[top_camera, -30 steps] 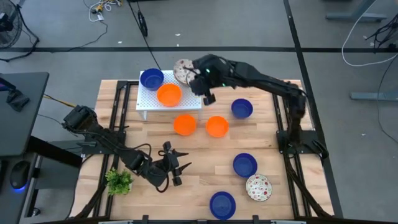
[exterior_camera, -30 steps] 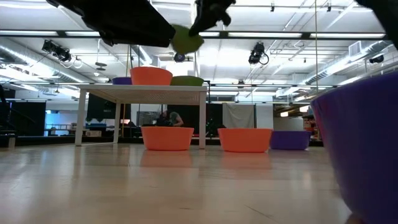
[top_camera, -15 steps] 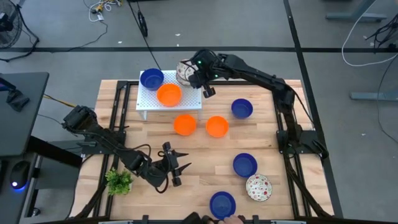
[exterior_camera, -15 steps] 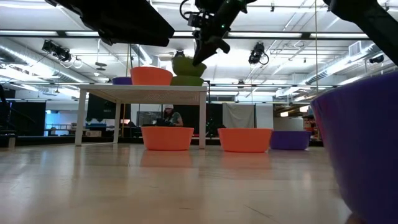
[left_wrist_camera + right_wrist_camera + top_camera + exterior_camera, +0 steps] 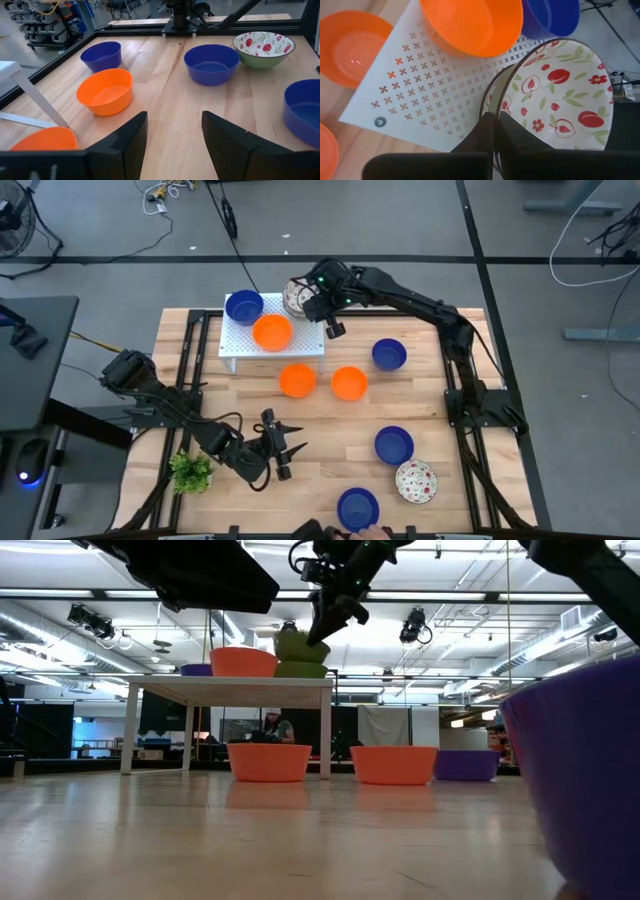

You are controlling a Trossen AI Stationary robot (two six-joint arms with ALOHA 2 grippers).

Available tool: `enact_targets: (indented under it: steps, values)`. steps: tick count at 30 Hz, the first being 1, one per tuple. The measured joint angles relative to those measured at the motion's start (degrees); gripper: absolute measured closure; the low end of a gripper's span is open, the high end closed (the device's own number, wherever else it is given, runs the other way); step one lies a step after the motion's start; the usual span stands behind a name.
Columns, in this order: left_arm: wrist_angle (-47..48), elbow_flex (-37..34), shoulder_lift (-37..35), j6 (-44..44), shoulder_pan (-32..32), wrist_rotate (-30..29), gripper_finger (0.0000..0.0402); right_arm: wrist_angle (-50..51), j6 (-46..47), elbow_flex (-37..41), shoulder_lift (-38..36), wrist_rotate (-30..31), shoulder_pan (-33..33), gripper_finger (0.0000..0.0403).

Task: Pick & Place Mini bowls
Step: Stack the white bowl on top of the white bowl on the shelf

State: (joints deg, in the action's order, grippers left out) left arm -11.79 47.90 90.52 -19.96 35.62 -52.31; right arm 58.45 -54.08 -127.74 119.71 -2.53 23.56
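My right gripper point(image 5: 312, 302) is over the far right corner of the white perforated rack point(image 5: 240, 342), shut on a white bowl with a red fruit print point(image 5: 555, 85). That bowl shows green outside in the low view point(image 5: 300, 645), tilted above a second printed bowl point(image 5: 496, 95) on the rack. A blue bowl point(image 5: 244, 307) and an orange bowl point(image 5: 271, 332) stand on the rack too. On the table are two orange bowls point(image 5: 296, 379), several blue ones point(image 5: 394, 445) and a printed one point(image 5: 416, 481). My left gripper point(image 5: 172, 140) waits open near the table's near left. My right gripper pinches the printed bowl's rim point(image 5: 496, 120), one finger point(image 5: 510, 131) inside the bowl and one point(image 5: 484, 131) outside. The fingers come slanting down from the table's right side point(image 5: 318, 625). The bowl is tilted, and its lower side sits in the second printed bowl on the rack.
A small green plant point(image 5: 190, 471) stands at the near left corner beside my left arm. A person's hand point(image 5: 365, 532) shows at the table's near edge by a blue bowl point(image 5: 357, 508). Bare wood lies between the orange bowls and the near blue ones.
My right gripper has carried the printed bowl toward the far left and down from high above the rack. The bowl now sits tilted on the other printed bowl. A hand has appeared at the near edge.
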Motion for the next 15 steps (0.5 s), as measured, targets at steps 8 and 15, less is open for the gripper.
enact_targets:
  steps: [8, 15]
  values:
    - [-0.28, 0.0, 0.0, 0.01, 0.0, 0.0, 0.0209, 0.16, -0.21, 0.07, 1.16, 0.07, 0.39, 0.0394]
    - [-0.44, 0.0, 0.0, 0.03, -0.02, 0.0, 0.0209, -1.13, -0.42, 0.07, 2.35, 2.7, 0.36, 0.0394]
